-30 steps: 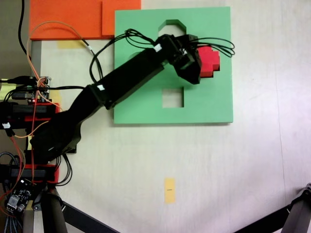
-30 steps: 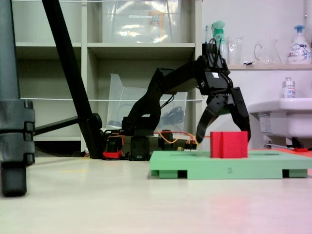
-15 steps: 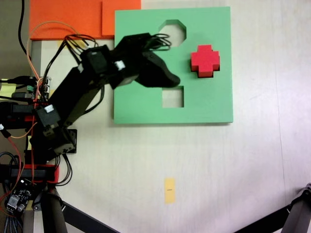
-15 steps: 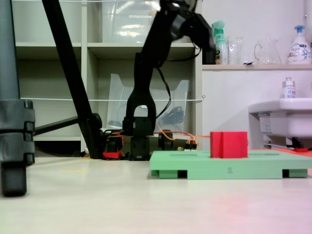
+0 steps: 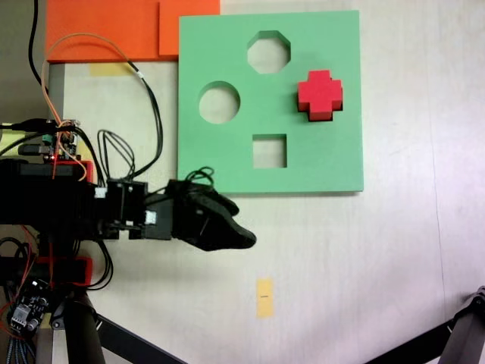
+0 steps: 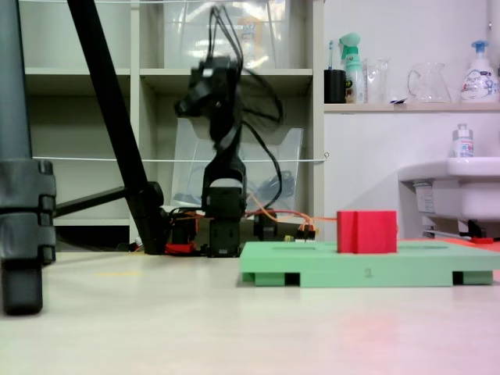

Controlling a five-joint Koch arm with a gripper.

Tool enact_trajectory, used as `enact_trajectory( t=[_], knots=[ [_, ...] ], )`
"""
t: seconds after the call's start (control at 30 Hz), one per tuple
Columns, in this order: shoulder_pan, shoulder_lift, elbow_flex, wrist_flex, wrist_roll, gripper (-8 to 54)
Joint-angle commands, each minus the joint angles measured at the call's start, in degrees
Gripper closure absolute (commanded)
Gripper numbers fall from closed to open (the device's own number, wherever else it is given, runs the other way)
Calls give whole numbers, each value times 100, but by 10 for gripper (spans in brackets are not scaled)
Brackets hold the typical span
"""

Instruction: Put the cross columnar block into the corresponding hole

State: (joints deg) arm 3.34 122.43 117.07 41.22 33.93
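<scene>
At upper right of the top-down fixed view: the cross columnar block (image 5: 320,95), bright red and plus-shaped, sits in the corresponding hole (image 5: 330,116) near the right edge of the green board (image 5: 227,163).
Block from the low side view: it (image 6: 366,231) stands upright on the board (image 6: 367,270) at lower right of the frame, its top well above the board's face.
Other cutouts: an octagonal hole (image 5: 268,52) at the board's top, a round hole (image 5: 219,103) at its left, a square hole (image 5: 269,151) below centre.
Tool: the black tool (image 5: 241,238) lies at lower centre-left of the top-down view, below the board's bottom edge, well apart from the block; I cannot tell whether its jaws are parted or together, since they read as one dark mass.
Arm: folded back over its base at left in the top-down view; blurred at upper centre of the side view (image 6: 215,86).
Surface: a pale surface (image 5: 364,265) carries the board.
Nearby: an orange foam sheet (image 5: 114,26) at upper left, a small yellow tag (image 5: 264,296) at lower centre.
</scene>
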Motion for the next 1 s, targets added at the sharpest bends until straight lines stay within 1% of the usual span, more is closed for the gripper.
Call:
enact_trajectory(
  t=[0.0,0.07,0.1,0.27,0.4,0.47,0.63,0.97],
  knots=[
    [97,483,826,-2883,-589,108],
    [62,712,2452,-5124,-1608,120],
    [26,809,2892,-5476,-1749,120],
    [-53,1020,4711,-5511,-2197,118],
    [-35,1072,5924,-5511,-2206,115],
    [-35,1081,6249,-5458,-2206,114],
    [18,1081,6249,-4061,-2180,115],
    [53,1063,6258,-4104,-2162,115]
  ],
)
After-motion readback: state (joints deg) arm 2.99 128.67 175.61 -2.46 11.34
